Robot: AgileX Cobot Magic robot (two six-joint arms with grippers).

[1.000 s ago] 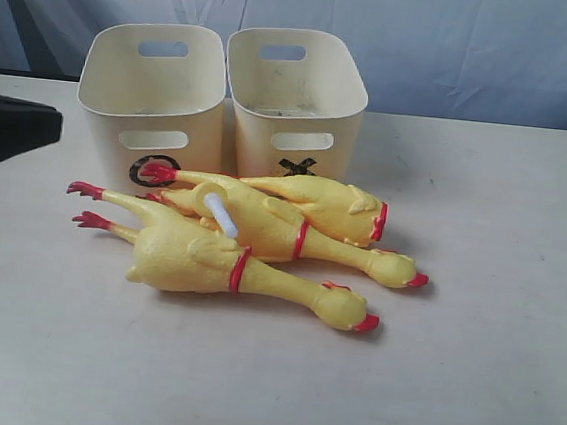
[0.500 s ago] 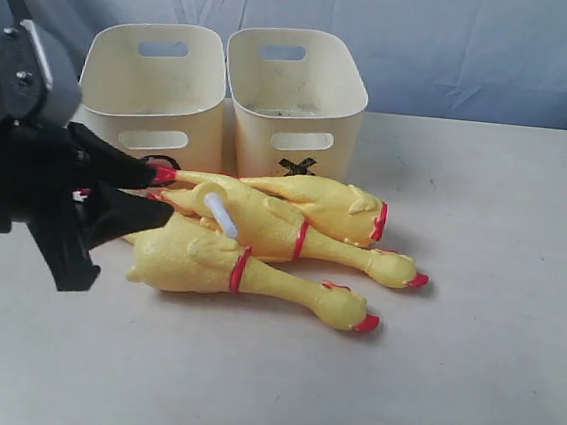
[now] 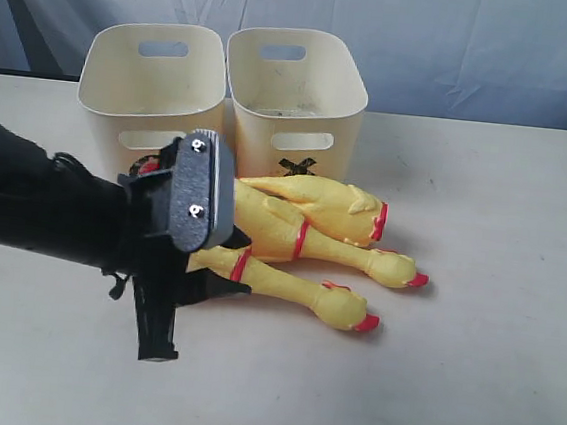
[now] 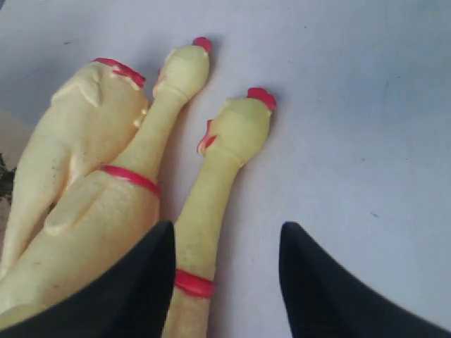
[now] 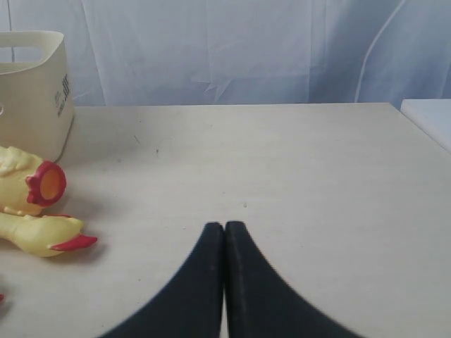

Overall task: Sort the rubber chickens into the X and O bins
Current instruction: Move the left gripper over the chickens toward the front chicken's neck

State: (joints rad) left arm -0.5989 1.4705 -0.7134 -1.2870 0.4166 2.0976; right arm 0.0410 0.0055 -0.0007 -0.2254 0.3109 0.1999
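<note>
Three chickens (image 3: 307,230) lie piled on the table (image 3: 469,371), just in front of the O bin (image 3: 156,80) and X bin (image 3: 296,78). The left gripper (image 4: 227,236) hovers with jaws part open astride the nearest chicken (image 4: 211,190), while the right gripper (image 5: 224,236) is closed and empty, far right. This looks like the first pick: lower, then close on the neck.

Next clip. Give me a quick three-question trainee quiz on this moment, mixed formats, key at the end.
1. True or false: the right gripper is open.
2. How many rubber chickens lie on the table? A one, B two, C three.
3. Fill in: in the left wrist view, the open left gripper frames the nearest chicken's ____.
Key: 1 false; 2 C; 3 neck.
</note>
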